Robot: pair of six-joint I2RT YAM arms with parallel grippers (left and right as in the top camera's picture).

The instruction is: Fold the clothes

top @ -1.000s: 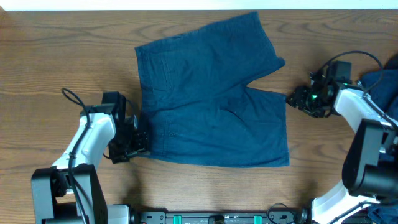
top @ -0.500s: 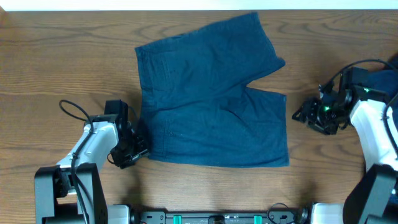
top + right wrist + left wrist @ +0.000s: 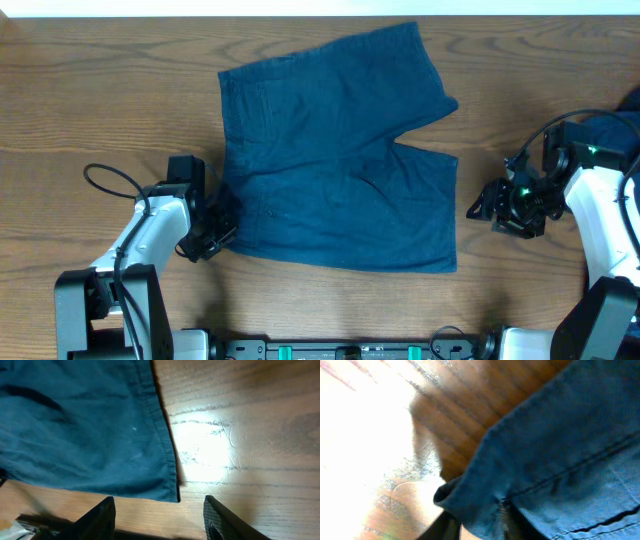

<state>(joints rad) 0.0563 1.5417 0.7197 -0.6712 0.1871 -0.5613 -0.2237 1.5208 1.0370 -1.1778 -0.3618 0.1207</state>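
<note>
A pair of dark navy shorts [image 3: 330, 160] lies spread flat in the middle of the wooden table, waistband to the left, two legs to the right. My left gripper [image 3: 222, 228] sits at the waistband's near corner. In the left wrist view that corner [image 3: 470, 500] is bunched up between the dark fingers [image 3: 445, 527], so the gripper [image 3: 480, 527] is shut on the cloth. My right gripper [image 3: 478, 207] hovers just right of the near leg's hem. It is open [image 3: 160, 515], and the hem corner [image 3: 170, 492] lies just ahead of the fingers, untouched.
More dark blue cloth [image 3: 612, 128] lies at the table's right edge, partly hidden behind the right arm. A black cable [image 3: 100, 180] loops left of the left arm. Bare wood [image 3: 100, 90] surrounds the shorts.
My left gripper has closed on the waistband corner. The right arm has moved toward the table's front, alongside the near leg's hem. The near leg's hem has shifted slightly left.
</note>
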